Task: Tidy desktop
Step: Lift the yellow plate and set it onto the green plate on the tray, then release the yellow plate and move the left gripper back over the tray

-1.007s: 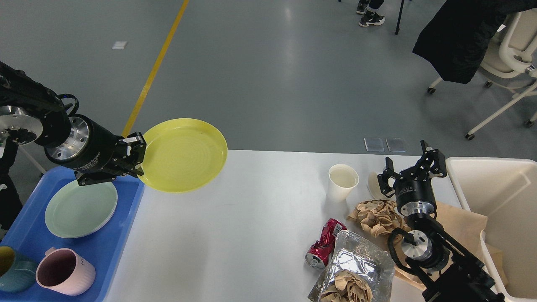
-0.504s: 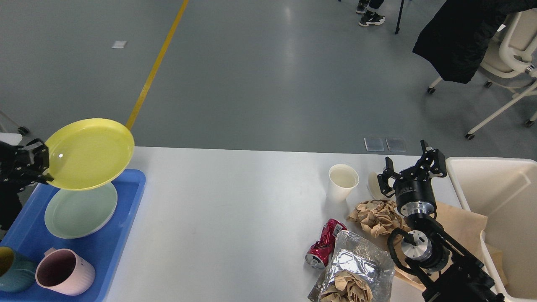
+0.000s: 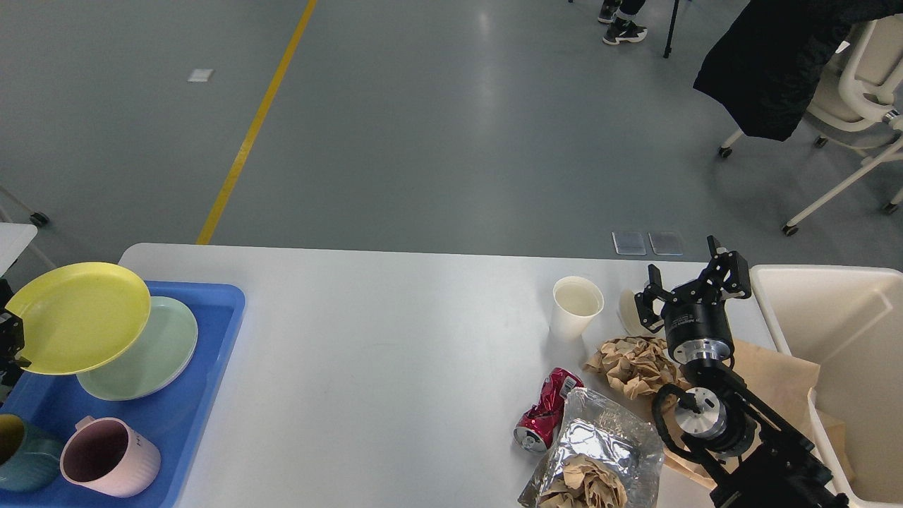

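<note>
At the far left edge I see only a small dark bit of my left gripper [image 3: 8, 346]. It is at the rim of the yellow plate [image 3: 77, 317], but I cannot tell if it is pinching the plate or not. The yellow plate is tilted and sits over part of the green plate [image 3: 159, 353]. The green plate lies in the blue tray [image 3: 211, 353]. A pink mug [image 3: 109, 457] and a teal mug [image 3: 21, 451] stand in the tray's near end.

The tray rests on the left end of the white counter [image 3: 381, 353], which fills the middle of the view. Its middle part is bare.

Toward the right stands a white paper cup [image 3: 575, 307]. Nearer to me lie a crushed red can [image 3: 544, 418] and a foil bag [image 3: 600, 451] with brown paper in it. A brown paper ball [image 3: 635, 363] lies beside them.

My right gripper [image 3: 695, 286] is up over that paper, with its fingers spread and nothing in them. A cream bin [image 3: 832, 317] is at the right end.
</note>
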Tool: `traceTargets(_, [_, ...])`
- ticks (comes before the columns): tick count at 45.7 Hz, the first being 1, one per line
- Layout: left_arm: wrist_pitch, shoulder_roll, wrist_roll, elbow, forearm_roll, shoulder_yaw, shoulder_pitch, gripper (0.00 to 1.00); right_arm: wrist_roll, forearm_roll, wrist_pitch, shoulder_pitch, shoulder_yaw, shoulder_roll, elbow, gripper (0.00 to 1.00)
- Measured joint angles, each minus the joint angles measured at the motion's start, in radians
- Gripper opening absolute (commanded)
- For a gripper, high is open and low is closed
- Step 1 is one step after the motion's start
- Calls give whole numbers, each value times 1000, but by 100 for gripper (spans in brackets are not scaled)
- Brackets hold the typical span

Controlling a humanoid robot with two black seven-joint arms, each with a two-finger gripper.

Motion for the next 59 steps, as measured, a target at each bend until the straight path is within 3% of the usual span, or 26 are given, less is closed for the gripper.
traceTargets(9, [2,-92,9,113,-6,-41,107,0,0,0,0,0,0,0,0,100])
traceTargets(31, [68,-176,14,125,-13,-50,124,3,0,0,0,0,0,0,0,100])
traceTargets(34, [71,-177,14,125,-14,-58,126,13,0,0,0,0,0,0,0,100])
traceTargets(39, [82,-177,12,125,-14,-64,132,68,0,0,0,0,0,0,0,100])
traceTargets(43, [113,-177,10,125,-12,-65,133,88,0,0,0,0,0,0,0,100])
traceTargets(49, [165,-179,10,125,-4,-65,134,94,0,0,0,0,0,0,0,100])
traceTargets(59, [155,-173,15,113,0,-65,117,96,0,0,0,0,0,0,-1,100])
